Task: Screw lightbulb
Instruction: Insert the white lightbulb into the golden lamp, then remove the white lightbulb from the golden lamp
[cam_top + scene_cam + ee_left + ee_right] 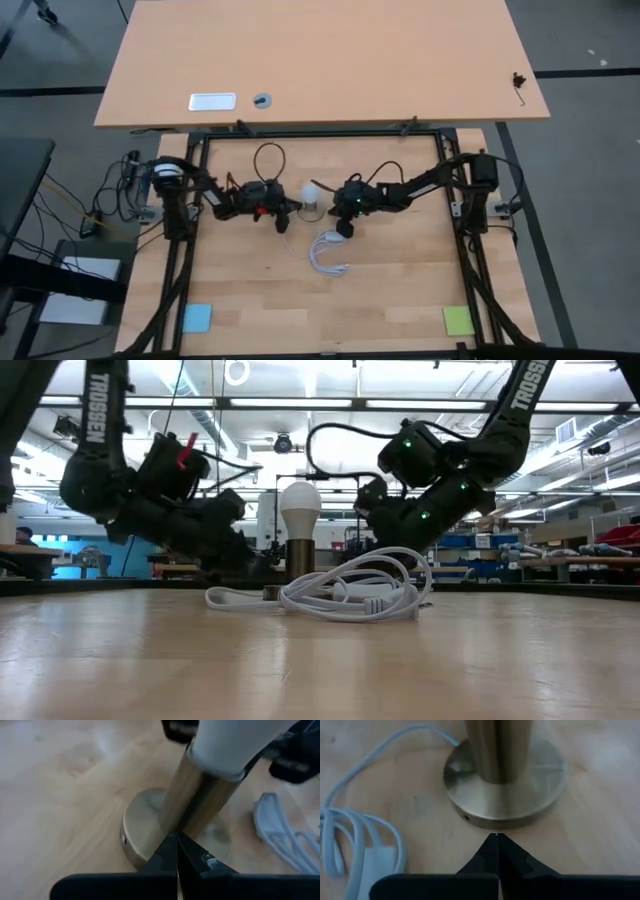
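Both pairs of jaws are pressed together with nothing between them. The left gripper (177, 851) shows its two dark fingers meeting in a point right at the edge of the brass disc base (142, 827), apparently touching or almost touching its rim. The right gripper (497, 847) is just as tightly closed and sits a little off the same base (505, 795), with bare wood between its tip and the rim.

Just past the fingertips, a brass stem (497, 747) rises from the middle of the disc. The lightbulb (300, 508) stands upright on top of that stem near the centre of the low view, its white dome well above the table. In the high view it shows as a pale spot (314, 191) just left of centre, between the two arms.

Further out, a white cord (350, 595) lies in a loose coil in front of the lamp, below and right of the bulb in the high view, and runs to the base.

The bulb seems already seated in its socket and neither gripper holds it, so the screwing step looks finished or paused; how tight the thread is cannot be told. If more turning is needed, one gripper would have to open, rise to the dome and close gently around it while the other steadies the base.
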Controlling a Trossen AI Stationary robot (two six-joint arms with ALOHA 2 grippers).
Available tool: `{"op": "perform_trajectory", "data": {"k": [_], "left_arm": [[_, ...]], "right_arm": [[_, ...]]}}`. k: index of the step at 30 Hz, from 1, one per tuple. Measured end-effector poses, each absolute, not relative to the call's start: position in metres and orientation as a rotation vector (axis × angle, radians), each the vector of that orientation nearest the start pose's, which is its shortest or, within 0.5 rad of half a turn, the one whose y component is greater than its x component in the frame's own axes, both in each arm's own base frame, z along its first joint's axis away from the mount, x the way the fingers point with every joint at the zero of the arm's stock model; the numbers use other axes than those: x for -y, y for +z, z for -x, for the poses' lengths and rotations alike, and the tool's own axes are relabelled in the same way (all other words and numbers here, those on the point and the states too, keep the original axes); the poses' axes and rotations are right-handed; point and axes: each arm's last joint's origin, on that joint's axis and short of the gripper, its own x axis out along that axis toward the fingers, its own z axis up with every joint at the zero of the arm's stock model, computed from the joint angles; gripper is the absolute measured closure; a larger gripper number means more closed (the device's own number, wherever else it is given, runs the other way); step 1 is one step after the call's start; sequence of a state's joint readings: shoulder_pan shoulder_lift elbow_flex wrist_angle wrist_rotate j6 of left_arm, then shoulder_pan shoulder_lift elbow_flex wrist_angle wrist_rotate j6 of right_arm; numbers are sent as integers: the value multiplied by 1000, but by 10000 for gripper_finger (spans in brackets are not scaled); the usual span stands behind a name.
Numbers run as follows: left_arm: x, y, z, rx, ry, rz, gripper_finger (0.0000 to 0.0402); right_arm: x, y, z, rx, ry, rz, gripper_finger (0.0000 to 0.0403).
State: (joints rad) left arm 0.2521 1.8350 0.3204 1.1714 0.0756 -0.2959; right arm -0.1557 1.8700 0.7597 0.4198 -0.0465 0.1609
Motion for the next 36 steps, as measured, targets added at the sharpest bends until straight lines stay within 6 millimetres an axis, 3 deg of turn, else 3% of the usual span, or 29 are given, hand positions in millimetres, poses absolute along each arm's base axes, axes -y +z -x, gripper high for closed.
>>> {"op": "perform_trajectory", "data": {"k": [8,17,21,30,36], "left_arm": [[-53,79,-257,-286,204,364,401],[-43,89,-288,-232,230,331,401],[-40,88,-288,-246,247,322,401],[-36,85,-256,-168,245,315,401],[-30,92,-228,-111,162,299,401]], "right_arm": [[62,101,-322,-699,-210,-226,398],[59,130,-308,-751,-196,-177,398],[57,138,-300,-733,-189,-163,398],[49,116,-267,-523,-186,-158,398],[45,117,-251,-334,-154,-149,397]]}}
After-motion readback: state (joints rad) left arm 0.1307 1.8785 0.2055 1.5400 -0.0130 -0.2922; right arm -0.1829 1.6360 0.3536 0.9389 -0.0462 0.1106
